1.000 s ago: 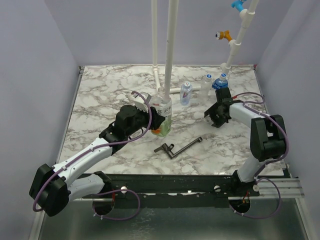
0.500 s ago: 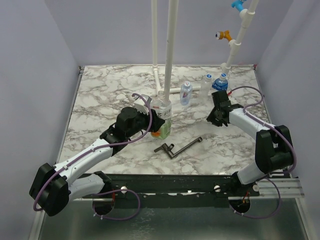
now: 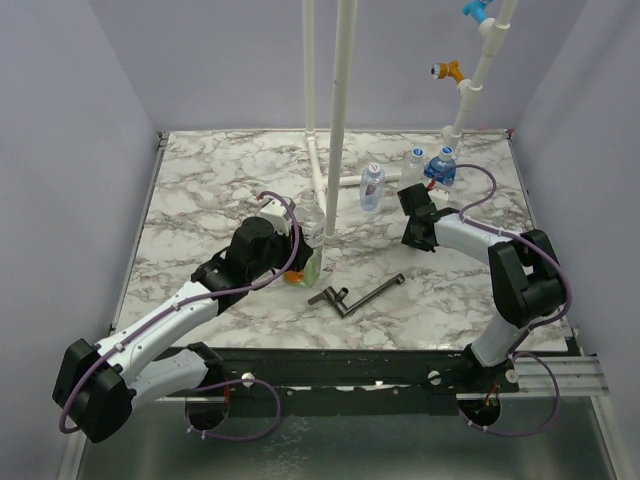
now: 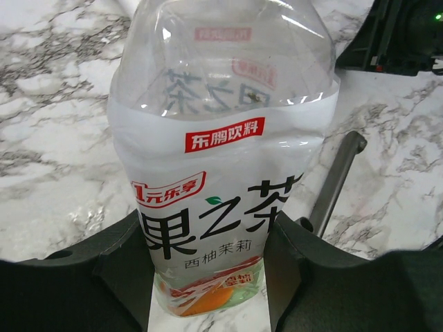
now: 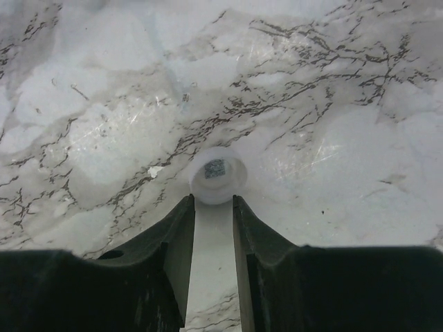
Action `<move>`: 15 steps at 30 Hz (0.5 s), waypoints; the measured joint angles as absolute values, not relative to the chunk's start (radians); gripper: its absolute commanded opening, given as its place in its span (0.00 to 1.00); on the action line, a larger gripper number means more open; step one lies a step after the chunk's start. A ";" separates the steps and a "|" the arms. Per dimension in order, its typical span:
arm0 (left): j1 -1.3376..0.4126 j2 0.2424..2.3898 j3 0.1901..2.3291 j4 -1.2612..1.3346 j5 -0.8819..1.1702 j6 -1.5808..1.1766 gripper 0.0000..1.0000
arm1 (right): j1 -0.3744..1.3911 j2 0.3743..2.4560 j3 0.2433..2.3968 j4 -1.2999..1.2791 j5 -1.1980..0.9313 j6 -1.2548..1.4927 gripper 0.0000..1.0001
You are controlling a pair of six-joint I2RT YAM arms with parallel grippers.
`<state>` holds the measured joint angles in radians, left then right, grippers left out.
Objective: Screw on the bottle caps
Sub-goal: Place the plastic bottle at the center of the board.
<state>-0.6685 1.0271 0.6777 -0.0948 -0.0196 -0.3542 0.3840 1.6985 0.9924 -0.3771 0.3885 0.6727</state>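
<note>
A clear bottle with a green, orange and red label (image 4: pixel 221 159) stands between the fingers of my left gripper (image 4: pixel 211 277), which is shut on its lower part. In the top view the bottle (image 3: pixel 312 266) is held by the left gripper (image 3: pixel 300 262) beside a white pipe. A white cap (image 5: pixel 217 176) lies on the marble, touching the tips of my right gripper (image 5: pixel 213 202). The jaws stand a narrow gap apart and the cap is just ahead of them, not between them. The right gripper (image 3: pixel 408 205) is at mid right; the cap is hidden there. No other cap shows.
Small bottles with blue labels stand at the back: one (image 3: pixel 372 187) near the middle and two (image 3: pixel 440 166) at the back right. A black T-shaped tool (image 3: pixel 355 295) lies at front centre. Tall white pipes (image 3: pixel 340 100) rise behind the held bottle.
My left gripper has drawn the labelled bottle a little nearer and to the left. My right gripper has turned almost on the spot, at the white cap.
</note>
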 measured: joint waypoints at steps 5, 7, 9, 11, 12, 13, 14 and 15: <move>-0.669 0.972 0.692 -0.229 -0.097 -0.355 0.00 | 0.384 1.705 0.992 -0.336 0.425 0.633 0.32; -0.669 0.963 0.692 -0.268 -0.122 -0.363 0.00 | 0.384 1.705 0.992 -0.319 0.430 0.617 0.32; -0.669 0.968 0.693 -0.310 -0.146 -0.378 0.00 | 0.384 1.705 0.992 -0.307 0.431 0.606 0.32; -0.668 0.981 0.694 -0.342 -0.163 -0.395 0.00 | 0.384 1.705 0.992 -0.303 0.431 0.597 0.33; -0.666 0.993 0.694 -0.360 -0.173 -0.407 0.00 | 0.384 1.705 0.992 -0.297 0.431 0.591 0.33; -0.663 1.002 0.694 -0.369 -0.178 -0.417 0.00 | 0.384 1.705 0.991 -0.290 0.431 0.585 0.34; -0.660 1.012 0.694 -0.377 -0.180 -0.424 0.00 | 0.384 1.705 0.988 -0.279 0.434 0.576 0.34; -0.655 1.024 0.694 -0.385 -0.181 -0.433 0.00 | 0.384 1.705 0.985 -0.270 0.436 0.567 0.34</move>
